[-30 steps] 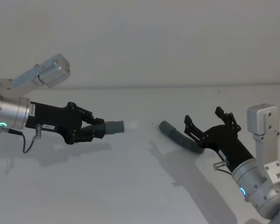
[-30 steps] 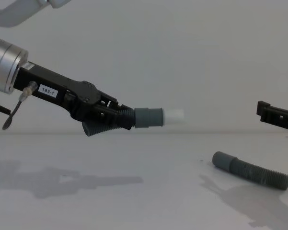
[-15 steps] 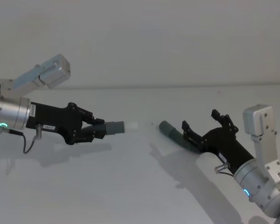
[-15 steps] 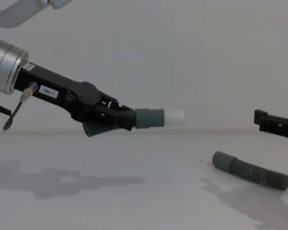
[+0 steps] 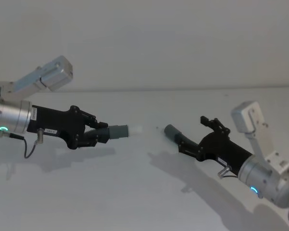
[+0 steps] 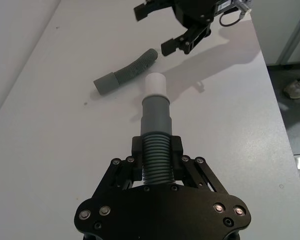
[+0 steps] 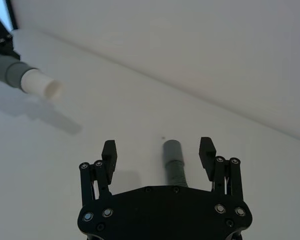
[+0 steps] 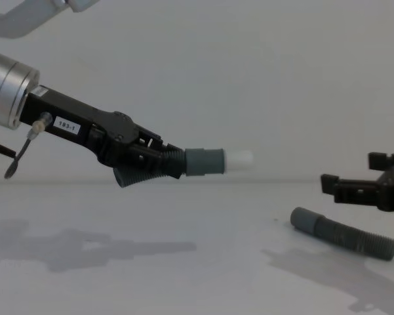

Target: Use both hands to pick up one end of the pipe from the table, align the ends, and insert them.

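Left gripper is clamped tight on the ribbed part of one hose piece. It's holding it up off the table, roughly level, with the white tip pointing over to my right side. The other hose piece lies flat on the table to the right, its plain cuff facing that tip but well apart from it. Right gripper hovers just above this one, jaws spread wide, a finger on either side, and I don't see it touching.

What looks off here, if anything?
Nothing stands out. Left gripper holds the white-tipped hose level in the air; the second hose lies intact on the table, open right gripper poised over it.
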{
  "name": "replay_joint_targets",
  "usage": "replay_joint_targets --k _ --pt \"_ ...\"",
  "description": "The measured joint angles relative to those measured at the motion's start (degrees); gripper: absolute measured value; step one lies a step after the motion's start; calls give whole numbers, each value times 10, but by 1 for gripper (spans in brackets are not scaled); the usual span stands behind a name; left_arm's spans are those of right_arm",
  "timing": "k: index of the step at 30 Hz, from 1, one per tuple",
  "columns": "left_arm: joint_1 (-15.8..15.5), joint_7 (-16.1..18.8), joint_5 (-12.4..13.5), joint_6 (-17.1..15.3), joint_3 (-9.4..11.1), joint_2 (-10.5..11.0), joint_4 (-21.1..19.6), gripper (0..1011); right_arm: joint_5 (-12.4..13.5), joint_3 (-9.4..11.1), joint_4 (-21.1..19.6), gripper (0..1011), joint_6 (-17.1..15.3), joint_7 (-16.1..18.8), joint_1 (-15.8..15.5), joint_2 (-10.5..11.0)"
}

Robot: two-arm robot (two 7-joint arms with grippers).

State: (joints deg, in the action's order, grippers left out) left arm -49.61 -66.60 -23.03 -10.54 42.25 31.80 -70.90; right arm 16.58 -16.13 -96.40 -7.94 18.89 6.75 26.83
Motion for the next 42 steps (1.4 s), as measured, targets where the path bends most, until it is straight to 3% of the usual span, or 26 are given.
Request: replay_joint_targets --k 12,21,28,42 --pt "0 0 0 0 0 0 0 292 0 -52 90 1003 -53 112 125 15" --pt "0 0 0 0 0 0 0 292 4 -72 135 1003 -78 153 180 15" --pt "0 0 0 0 0 0 0 292 6 -76 140 1003 -82 155 184 17" --pt "0 0 0 0 0 0 0 292 -18 -82 129 1003 -83 101 146 26"
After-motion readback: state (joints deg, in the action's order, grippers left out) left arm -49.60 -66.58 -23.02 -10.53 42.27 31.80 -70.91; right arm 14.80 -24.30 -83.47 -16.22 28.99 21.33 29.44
